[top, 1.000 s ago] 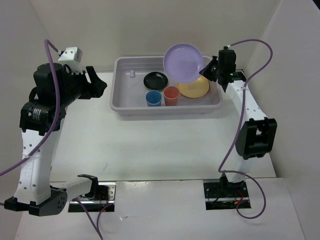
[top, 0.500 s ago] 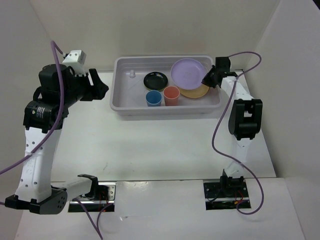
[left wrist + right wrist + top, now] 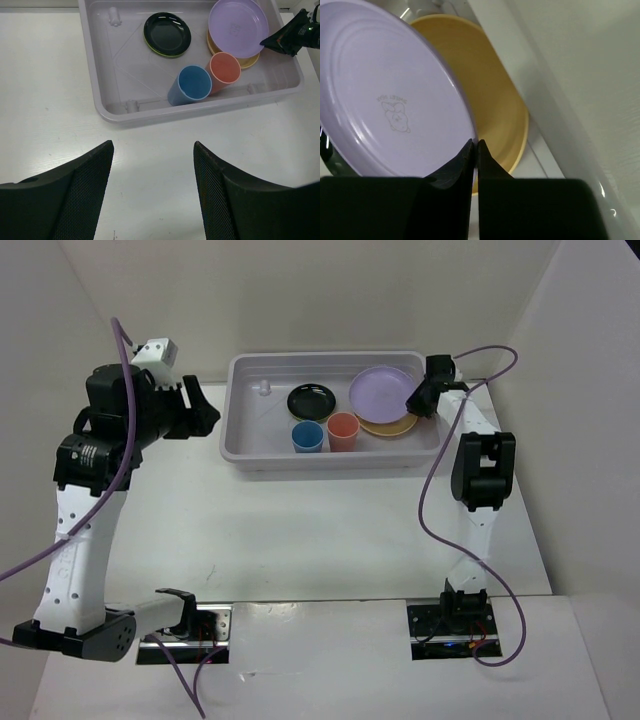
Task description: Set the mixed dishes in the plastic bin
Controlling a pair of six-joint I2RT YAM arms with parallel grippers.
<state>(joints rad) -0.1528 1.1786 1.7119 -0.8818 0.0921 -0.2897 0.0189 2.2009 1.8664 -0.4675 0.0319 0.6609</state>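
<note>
The plastic bin (image 3: 234,445) stands at the back of the table. My right gripper (image 3: 415,400) is shut on the right rim of the lavender plate (image 3: 383,395), which lies low over the yellow-orange plate (image 3: 397,426) in the bin's right end. In the right wrist view the lavender plate (image 3: 385,100) is pinched between the fingers, above the yellow-orange plate (image 3: 492,100). The black plate (image 3: 311,400), with a lime-green edge under it (image 3: 165,54), the blue cup (image 3: 307,437) and the coral-red cup (image 3: 342,430) sit in the bin. My left gripper (image 3: 205,412) is open and empty, raised left of the bin.
White walls enclose the table at the back and both sides. A small white peg (image 3: 264,387) stands in the bin's back left corner. A purple cable (image 3: 440,500) hangs beside the right arm. Bare table (image 3: 320,530) lies in front of the bin.
My right gripper has lowered the lavender plate from a raised tilt above the bin down onto the yellow-orange plate. The left arm has shifted slightly.
</note>
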